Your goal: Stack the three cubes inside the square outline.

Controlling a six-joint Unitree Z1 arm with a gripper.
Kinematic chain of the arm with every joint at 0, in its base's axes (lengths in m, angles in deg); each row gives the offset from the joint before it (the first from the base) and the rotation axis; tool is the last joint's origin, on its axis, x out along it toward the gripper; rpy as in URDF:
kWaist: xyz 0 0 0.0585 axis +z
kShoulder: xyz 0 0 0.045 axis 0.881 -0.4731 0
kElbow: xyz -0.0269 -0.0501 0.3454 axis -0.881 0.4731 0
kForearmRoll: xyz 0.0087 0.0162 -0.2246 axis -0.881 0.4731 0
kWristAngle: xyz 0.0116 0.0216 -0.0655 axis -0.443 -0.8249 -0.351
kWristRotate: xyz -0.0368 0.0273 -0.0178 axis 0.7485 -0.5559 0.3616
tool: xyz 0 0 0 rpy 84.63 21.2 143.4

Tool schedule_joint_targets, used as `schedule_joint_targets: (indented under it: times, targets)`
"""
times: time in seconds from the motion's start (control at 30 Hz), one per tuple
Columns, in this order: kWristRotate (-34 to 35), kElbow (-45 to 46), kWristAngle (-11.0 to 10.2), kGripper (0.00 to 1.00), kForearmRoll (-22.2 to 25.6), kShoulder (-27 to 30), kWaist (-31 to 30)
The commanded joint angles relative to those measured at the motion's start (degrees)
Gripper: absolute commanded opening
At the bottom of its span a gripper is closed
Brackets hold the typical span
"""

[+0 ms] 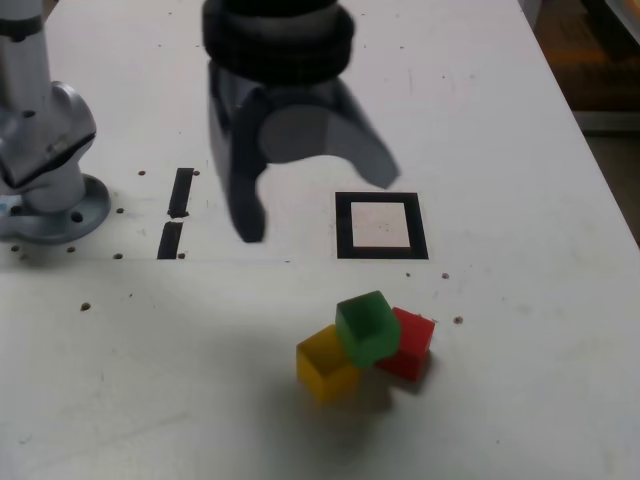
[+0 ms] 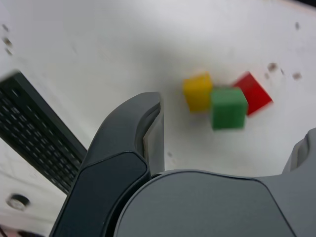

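silver metal arm base (image 1: 45,170) at exterior view's left on white table (image 1: 520,380). two short black strips (image 1: 176,212) just beside it. dark grey plastic gripper (image 1: 318,205) above table, fingers spread wide, holding nothing. thick black square outline with white middle (image 1: 380,226) to right of gripper, nothing inside. nearer camera, small yellow cube (image 1: 325,364), then small green cube (image 1: 367,326) resting tilted on top of yellow cube and small red cube (image 1: 410,345). all three touching, outside outline.
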Motion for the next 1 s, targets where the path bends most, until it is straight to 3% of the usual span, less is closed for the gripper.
schedule_joint_targets:
  times: [0.0, 0.27, 0.6, 0.97]
  targets:
    - [1.4, -2.7, 0.0, 0.95, 0.4, -2.1, -0.6]
    - [4.3, -4.1, 0.0, 0.95, -0.9, -7.9, -1.0]
    - [3.5, 8.8, 2.9, 0.91, -13.9, -10.1, -0.7]
    - [3.2, 5.6, 1.7, 0.82, -13.9, -13.7, -0.7]
